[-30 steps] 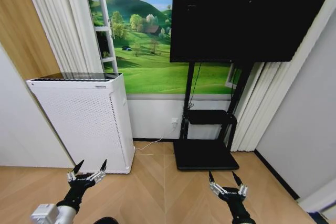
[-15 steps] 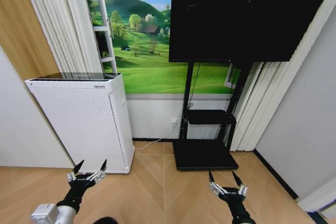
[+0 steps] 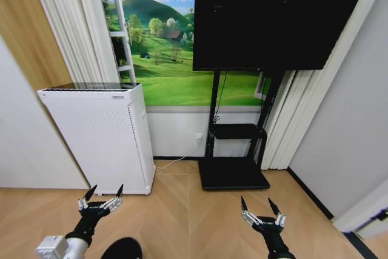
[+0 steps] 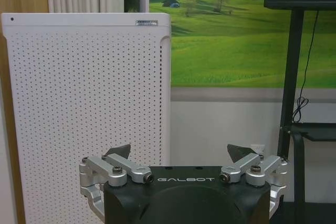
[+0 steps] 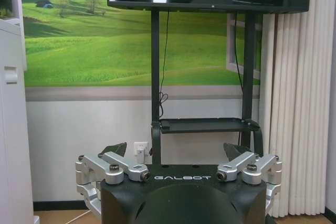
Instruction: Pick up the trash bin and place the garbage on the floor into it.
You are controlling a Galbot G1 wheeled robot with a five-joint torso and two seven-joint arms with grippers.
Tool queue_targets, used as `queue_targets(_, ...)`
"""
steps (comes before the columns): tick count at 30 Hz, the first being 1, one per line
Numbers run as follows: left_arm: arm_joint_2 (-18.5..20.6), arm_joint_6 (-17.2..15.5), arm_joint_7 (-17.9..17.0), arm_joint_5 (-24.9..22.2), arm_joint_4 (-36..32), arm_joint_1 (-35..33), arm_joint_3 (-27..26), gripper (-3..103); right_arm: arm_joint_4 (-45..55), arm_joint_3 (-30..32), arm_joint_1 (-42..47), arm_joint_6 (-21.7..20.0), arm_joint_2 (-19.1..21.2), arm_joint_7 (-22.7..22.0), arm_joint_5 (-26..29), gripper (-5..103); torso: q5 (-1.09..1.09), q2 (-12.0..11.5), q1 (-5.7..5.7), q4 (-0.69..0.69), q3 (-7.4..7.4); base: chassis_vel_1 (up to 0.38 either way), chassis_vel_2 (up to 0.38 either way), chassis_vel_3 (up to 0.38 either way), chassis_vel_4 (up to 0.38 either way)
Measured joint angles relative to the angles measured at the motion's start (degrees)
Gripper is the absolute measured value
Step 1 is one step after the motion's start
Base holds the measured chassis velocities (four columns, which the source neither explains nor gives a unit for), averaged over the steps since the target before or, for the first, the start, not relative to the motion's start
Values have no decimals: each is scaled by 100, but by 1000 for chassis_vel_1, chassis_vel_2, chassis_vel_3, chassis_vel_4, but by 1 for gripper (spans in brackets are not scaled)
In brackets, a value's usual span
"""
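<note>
My left gripper (image 3: 100,197) hangs open and holds nothing, low over the wood floor in front of the white air purifier (image 3: 100,137). My right gripper (image 3: 260,205) is open and holds nothing too, low in front of the TV stand (image 3: 233,174). The left wrist view shows the left gripper (image 4: 178,153) facing the purifier (image 4: 86,103). The right wrist view shows the right gripper (image 5: 176,150) facing the stand's shelf (image 5: 205,125). A black rounded shape (image 3: 121,248) sits at the bottom edge by my left arm. I cannot tell whether it is the trash bin. The garbage is out of view.
A large black screen (image 3: 279,16) hangs on the stand against a landscape mural. Curtains hang at both sides. A white wall (image 3: 345,150) closes the right side, and a wood panel and a white surface close the left. Bare wood floor (image 3: 182,210) lies between my grippers.
The whole picture has shifted, so the camera moved. More of the black rounded shape shows at the bottom edge. Both grippers stay open in the same places.
</note>
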State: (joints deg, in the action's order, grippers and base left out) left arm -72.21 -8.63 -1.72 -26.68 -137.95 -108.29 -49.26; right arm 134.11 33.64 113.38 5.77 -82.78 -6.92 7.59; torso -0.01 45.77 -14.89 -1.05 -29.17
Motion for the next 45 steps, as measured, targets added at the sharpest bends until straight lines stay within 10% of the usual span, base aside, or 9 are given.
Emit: queue_targets(45,0,0,-1,0,0,0,0,100,0,1,0,0,0,0,0,100,2,-2,-3,0,-1,178,-146,-191,152)
